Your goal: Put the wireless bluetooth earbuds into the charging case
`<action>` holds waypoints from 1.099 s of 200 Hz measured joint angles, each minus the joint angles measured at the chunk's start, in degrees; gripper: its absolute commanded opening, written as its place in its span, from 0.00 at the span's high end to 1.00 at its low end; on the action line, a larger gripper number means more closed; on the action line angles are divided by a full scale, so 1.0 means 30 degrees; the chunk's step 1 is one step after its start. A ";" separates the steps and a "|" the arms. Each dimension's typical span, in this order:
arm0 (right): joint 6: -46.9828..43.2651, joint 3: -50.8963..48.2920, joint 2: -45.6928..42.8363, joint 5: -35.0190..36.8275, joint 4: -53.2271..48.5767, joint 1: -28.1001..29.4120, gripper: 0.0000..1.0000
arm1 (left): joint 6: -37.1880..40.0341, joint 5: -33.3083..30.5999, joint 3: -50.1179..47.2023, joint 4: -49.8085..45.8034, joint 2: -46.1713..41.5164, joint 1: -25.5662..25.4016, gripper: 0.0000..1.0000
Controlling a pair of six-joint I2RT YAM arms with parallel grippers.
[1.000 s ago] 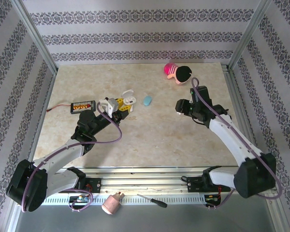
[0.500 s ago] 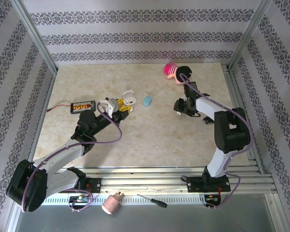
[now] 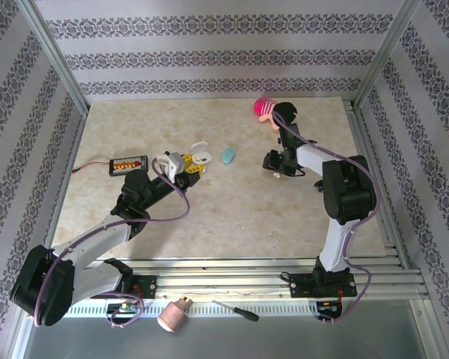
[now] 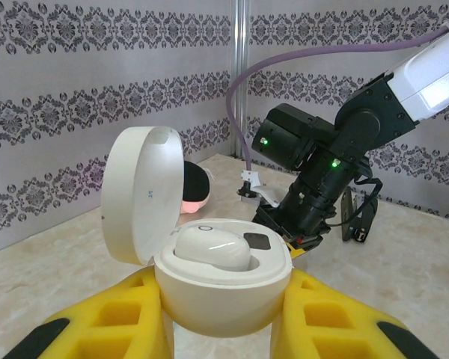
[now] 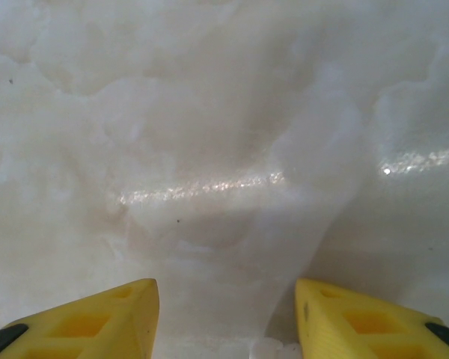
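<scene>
Right tool, jaws apart, has dropped over a white earbud, ready to grasp; left tool clamps the open charging case.

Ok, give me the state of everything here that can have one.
Charging case: lid open, one earbud seated inside.
Left pincer: shut on the case.
Right pincer: open over a white earbud.
Blue case: loose on the table, seemingly closed.
</scene>
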 measured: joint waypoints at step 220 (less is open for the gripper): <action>-0.1355 -0.0277 -0.1319 0.0648 -0.0539 0.0481 0.48 | -0.0685 0.0219 0.0000 -0.0007 -0.0306 0.0000 0.83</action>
